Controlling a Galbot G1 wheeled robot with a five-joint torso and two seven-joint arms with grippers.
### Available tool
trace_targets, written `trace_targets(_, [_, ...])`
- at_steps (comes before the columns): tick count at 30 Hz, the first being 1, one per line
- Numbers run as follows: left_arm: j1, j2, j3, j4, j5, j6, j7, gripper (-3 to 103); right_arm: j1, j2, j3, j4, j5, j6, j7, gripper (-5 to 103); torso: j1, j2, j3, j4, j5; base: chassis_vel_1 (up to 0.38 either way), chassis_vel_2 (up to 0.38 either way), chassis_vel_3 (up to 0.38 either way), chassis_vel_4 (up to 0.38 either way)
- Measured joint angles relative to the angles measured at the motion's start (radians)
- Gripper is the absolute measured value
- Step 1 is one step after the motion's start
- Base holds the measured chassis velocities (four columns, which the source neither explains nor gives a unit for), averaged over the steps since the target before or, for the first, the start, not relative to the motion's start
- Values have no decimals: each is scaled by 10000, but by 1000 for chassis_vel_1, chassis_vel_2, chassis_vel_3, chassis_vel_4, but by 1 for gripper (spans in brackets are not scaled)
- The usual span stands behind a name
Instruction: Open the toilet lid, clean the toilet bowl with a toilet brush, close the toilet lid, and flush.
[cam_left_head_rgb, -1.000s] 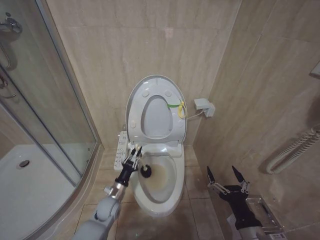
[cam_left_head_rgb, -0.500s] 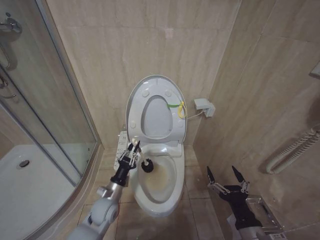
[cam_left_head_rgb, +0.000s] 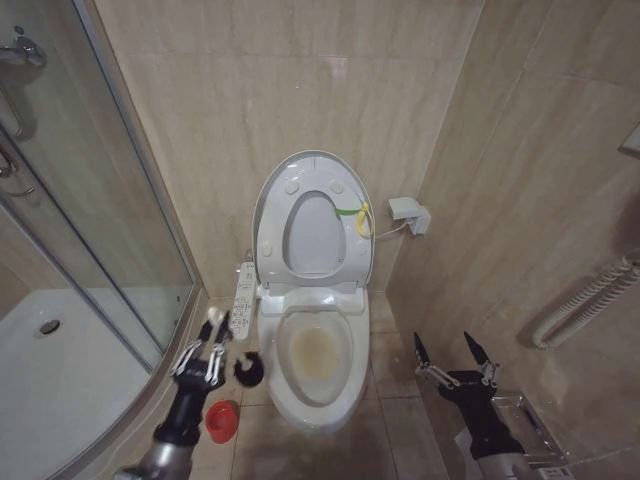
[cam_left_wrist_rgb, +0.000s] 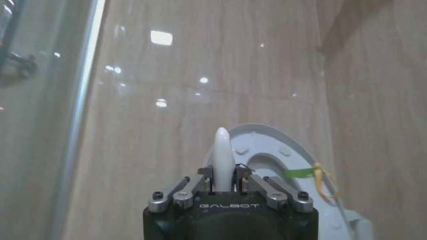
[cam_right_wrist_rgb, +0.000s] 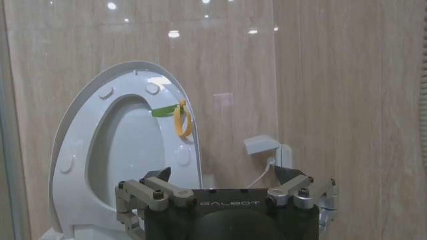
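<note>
White toilet brush (cam_left_head_rgb: 232, 350) hangs clamped in the left gripper (cam_left_head_rgb: 205, 352) jaws above a red holder (cam_left_head_rgb: 222, 420); right gripper (cam_left_head_rgb: 455, 358) waits, jaws spread.

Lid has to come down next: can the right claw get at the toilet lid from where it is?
Probably yes: the right claw is open, and nothing stands between it and the upright toilet lid.

The raised white oval toilet lid (cam_left_head_rgb: 311, 222) is glossy moulded plastic, with a yellow-green strap (cam_left_head_rgb: 352, 212) that looks like soft rubber or cloth. The white elongated toilet bowl (cam_left_head_rgb: 313, 355) is smooth glazed ceramic, stained brownish-yellow inside. The toilet brush (cam_left_head_rgb: 240, 357) has a smooth white plastic stick and a coarse black bristle head. Polished beige stone-look wall tiles (cam_left_head_rgb: 300, 90) mirror the ceiling lights.
</note>
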Motion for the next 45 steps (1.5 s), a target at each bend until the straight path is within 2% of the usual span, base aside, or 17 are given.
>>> trace_targets(7, [753, -440, -906, 213, 453, -685, 128, 21, 0, 0, 0, 0, 0, 0, -2, 100, 0, 0, 1, 0, 2, 0, 0, 0, 0])
trace_targets(10, [468, -620, -1344, 1406, 183, -1347, 529, 21, 0, -1, 0, 0, 0, 0, 0, 100, 0, -1, 1, 3, 0, 0, 0, 0, 0])
trace_targets(11, [468, -620, -1344, 1406, 183, -1347, 529, 21, 0, -1, 0, 0, 0, 0, 0, 100, 0, -1, 1, 3, 0, 0, 0, 0, 0])
trace_targets(13, [-45, -654, -1479, 2477, -291, -2079, 1145, 21, 0, 0, 0, 0, 0, 0, 0, 100, 2, -1, 2, 1, 0, 0, 0, 0, 0])
trace_targets(15, [-267, -662, -1526, 2916, -438, -2277, 1381, 21, 0, -1, 0, 0, 1, 0, -3, 100, 2, -1, 1, 0, -1, 0, 0, 0, 0])
trace_targets(16, [-834, -680, -1690, 4053, -838, -2526, 1947, 21, 0, 0, 0, 1, 1, 1, 0, 100, 3, -2, 2, -2, -4, 0, 0, 0, 0])
trace_targets(18, [-1540, -595, -1768, 5226, -1655, -2578, 2859, 21, 0, -1, 0, 0, 0, 0, -4, 100, 3, -2, 2, 3, -4, 0, 0, 0, 0])
trace_targets(19, [-1540, -595, -1768, 5226, -1655, -2578, 2859, 21, 0, -1, 0, 0, 0, 0, -4, 100, 3, -2, 2, 3, -4, 0, 0, 0, 0])
trace_targets(20, [-2016, -519, -1804, 5827, -2062, -2578, 3356, 21, 0, -1, 0, 0, 0, 1, 0, 100, 3, -2, 3, 1, -5, 0, 0, 0, 0])
trace_targets(22, [-2732, -376, -1829, 6632, -2636, -2584, 3940, 21, 0, -1, 0, 0, 0, 0, 0, 100, 3, -2, 2, -2, -2, 0, 0, 0, 0])
trace_targets(24, [-3078, -308, -1822, 7052, -2907, -2587, 4185, 21, 0, 0, 0, 0, 0, 1, 0, 100, 3, -2, 2, -2, -2, 0, 0, 0, 0])
trace_targets(26, [-3678, -174, -1788, 7934, -3361, -2607, 4712, 21, 0, 0, 0, 0, 0, 1, 0, 100, 4, -2, 3, -1, -2, 0, 0, 0, 0])
trace_targets(28, [-3812, -136, -1763, 8162, -3463, -2625, 4837, 21, 1, 0, 0, 0, 0, 0, 0, 100, 4, -2, 3, -1, -2, 0, 0, 0, 0])
trace_targets(30, [-4345, 20, -1558, 9127, -3921, -2638, 5164, 21, 0, 0, 0, 0, 0, 0, 0, 100, 3, -2, 3, 0, -1, 0, 0, 0, 0])
trace_targets(31, [-4345, 20, -1558, 9127, -3921, -2638, 5164, 21, 0, 0, 0, 0, 0, 0, 0, 100, 3, -2, 3, 0, -1, 0, 0, 0, 0])
trace_targets(37, [-5363, 252, -1084, 11126, -4560, -2634, 5875, 21, 0, -1, 0, 0, 0, 0, 0, 100, 3, -2, 3, 0, -2, 0, 0, 0, 0])
trace_targets(45, [-5991, 479, -618, 12309, -4963, -2617, 6405, 21, 0, 0, 0, 0, 0, 0, 0, 100, 3, -2, 3, 2, 0, 0, 0, 0, 0])
